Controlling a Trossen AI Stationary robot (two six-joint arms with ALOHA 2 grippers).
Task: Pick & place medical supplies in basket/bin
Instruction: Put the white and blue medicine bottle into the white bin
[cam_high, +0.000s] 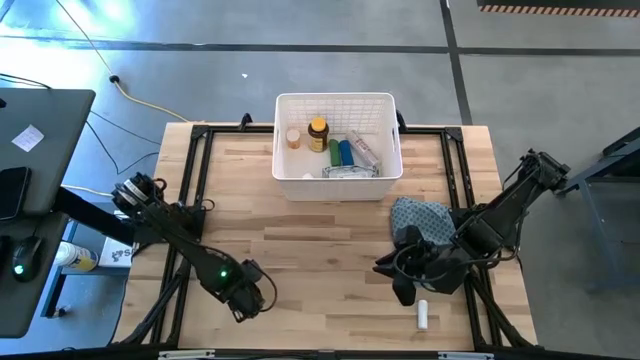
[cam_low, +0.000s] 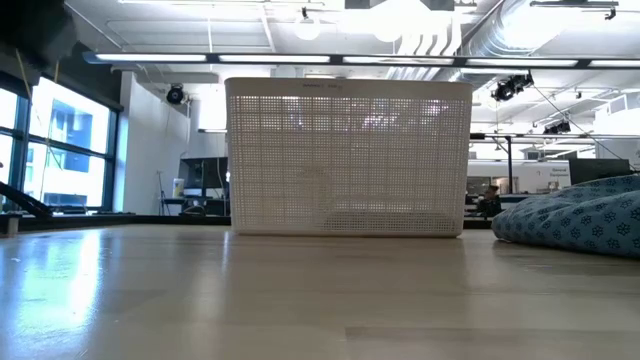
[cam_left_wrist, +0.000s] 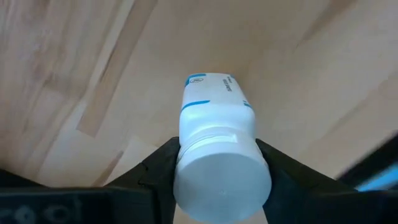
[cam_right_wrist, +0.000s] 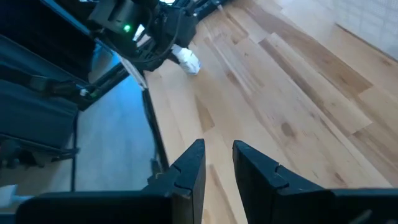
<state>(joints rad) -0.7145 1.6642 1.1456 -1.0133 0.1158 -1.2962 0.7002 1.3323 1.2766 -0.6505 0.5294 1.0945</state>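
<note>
Looking down from the high view, I see my left arm stretched diagonally over the near left corner of the tabletop (cam_high: 330, 225), its left hand (cam_high: 248, 297) low by the front edge. My left wrist view gives what the overhead cannot: a white pill bottle (cam_left_wrist: 216, 146) is held on its side above the wood, cap toward the camera, with the two dark fingers (cam_left_wrist: 160, 163) pressed against either side of its neck, partly open and closed about it. A blue-and-white label wraps the body, but the print is too small for me to read. My right wrist view also catches that bottle from across the tabletop, poking out of the left hand.

At the far centre sits the white bin (cam_high: 338, 146). From above I see an amber bottle with a yellow cap (cam_high: 317, 134), a white pill bottle (cam_high: 292, 138), green and blue oblong pieces (cam_high: 339, 152) and a crinkly white packet (cam_high: 362, 150) inside it. My low view shows only its lattice wall.

Right of centre lies the blue-grey patterned cloth (cam_high: 421, 217). My right arm folds in from the right edge, its right hand (cam_high: 403, 285) hovering near the front. Its fingers (cam_right_wrist: 189, 167) stand close together with a narrow gap, holding nothing. A small white tube (cam_high: 423, 317) lies just beside it on the wood.
</note>
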